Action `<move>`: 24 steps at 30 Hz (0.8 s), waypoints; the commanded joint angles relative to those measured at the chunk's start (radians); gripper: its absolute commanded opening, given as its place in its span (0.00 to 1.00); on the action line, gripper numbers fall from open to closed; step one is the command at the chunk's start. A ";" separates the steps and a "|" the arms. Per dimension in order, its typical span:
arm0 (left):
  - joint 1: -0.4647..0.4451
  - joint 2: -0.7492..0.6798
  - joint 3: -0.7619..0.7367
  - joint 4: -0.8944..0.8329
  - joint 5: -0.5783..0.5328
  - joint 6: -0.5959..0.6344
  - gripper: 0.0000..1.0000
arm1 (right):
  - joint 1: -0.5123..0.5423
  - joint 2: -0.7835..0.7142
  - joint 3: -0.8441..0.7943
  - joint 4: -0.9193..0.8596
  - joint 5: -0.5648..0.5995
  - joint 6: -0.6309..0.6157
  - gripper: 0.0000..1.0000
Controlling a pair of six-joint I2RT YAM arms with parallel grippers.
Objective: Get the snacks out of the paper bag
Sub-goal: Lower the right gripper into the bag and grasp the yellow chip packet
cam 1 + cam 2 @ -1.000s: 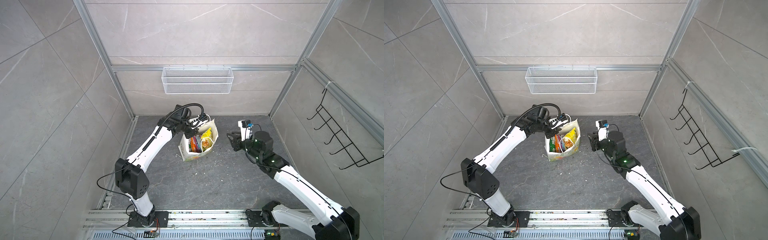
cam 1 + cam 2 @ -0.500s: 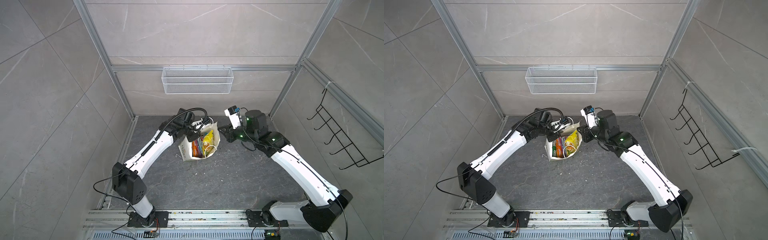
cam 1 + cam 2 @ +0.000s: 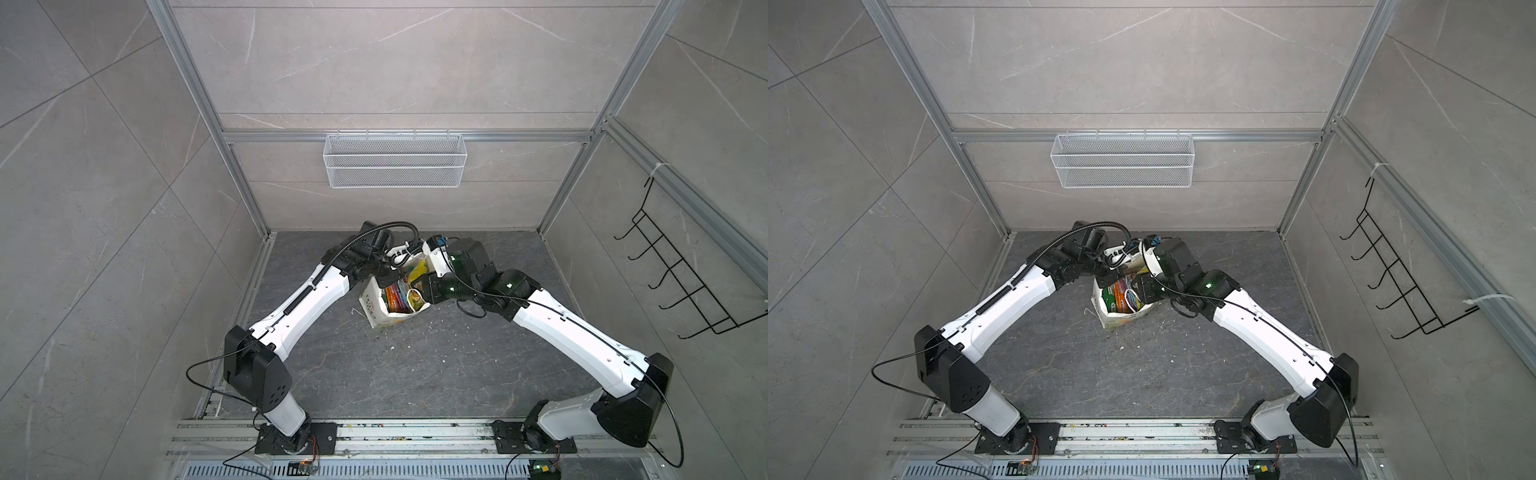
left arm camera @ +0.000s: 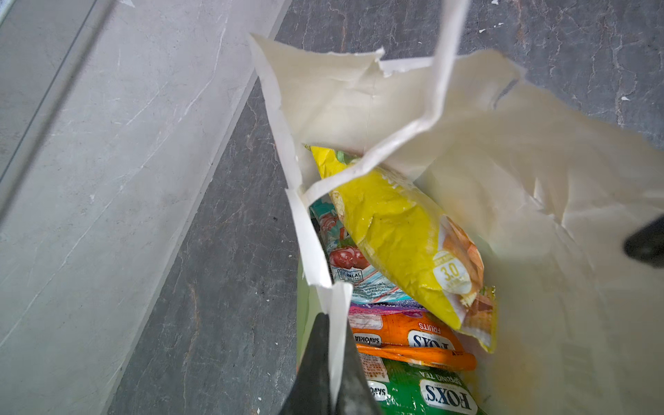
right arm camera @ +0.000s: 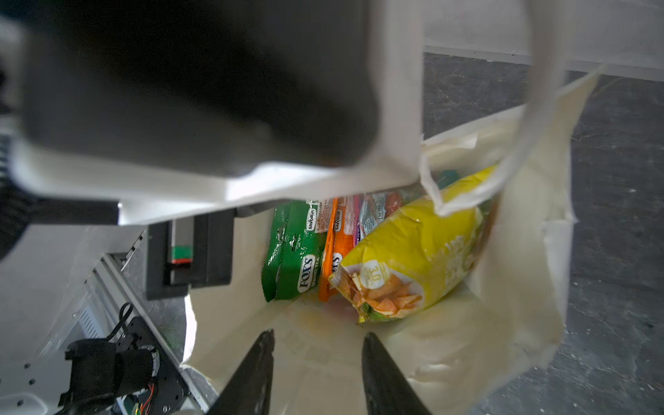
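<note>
The white paper bag (image 3: 375, 308) (image 3: 1112, 319) stands open on the dark floor, its torn rim spread wide. My left gripper (image 4: 332, 320) (image 3: 384, 267) is shut on the bag's rim (image 4: 339, 298), pinching the paper edge. My right gripper (image 5: 318, 336) (image 3: 419, 286) hangs open over the bag's mouth, just short of the yellow chip bag (image 5: 413, 248) (image 4: 395, 230), with nothing between its fingers. Under the chip bag lie the other snacks: a green FOX'S packet (image 5: 291, 251) (image 4: 431, 391), an orange one (image 4: 406, 337), a purple edge (image 4: 388, 307) and a teal one (image 4: 345, 266).
A white wire-mesh basket (image 3: 395, 166) hangs on the back wall. A black hook rack (image 3: 673, 282) is on the right wall. The bag's white handle (image 5: 531, 107) loops across the mouth. Paper scraps dot the floor (image 3: 407, 361). Aluminium rails (image 3: 374, 436) run along the front.
My right arm has swung from the right of the bag to over its mouth, and its jaws stand wider than a moment ago. My left gripper keeps its hold on the rim.
</note>
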 commanded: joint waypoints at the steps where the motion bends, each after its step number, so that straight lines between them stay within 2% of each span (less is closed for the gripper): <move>1: -0.022 -0.073 0.010 0.076 0.034 -0.018 0.00 | 0.029 0.063 0.011 -0.068 0.132 0.065 0.46; 5: -0.022 -0.082 0.001 0.083 0.023 -0.013 0.00 | 0.027 0.002 -0.030 0.014 0.156 0.058 0.48; 11: -0.022 -0.096 -0.003 0.092 0.023 -0.010 0.00 | -0.020 -0.066 0.009 -0.017 0.192 0.012 0.53; 15: -0.023 -0.104 -0.013 0.108 0.030 -0.010 0.00 | -0.104 -0.077 0.041 -0.021 0.062 -0.021 0.55; 18: -0.024 -0.104 -0.011 0.109 0.032 -0.011 0.00 | -0.146 -0.016 0.119 -0.099 -0.021 -0.026 0.48; 24: -0.026 -0.107 -0.011 0.109 0.030 -0.012 0.00 | -0.135 0.051 0.205 -0.169 -0.082 -0.053 0.39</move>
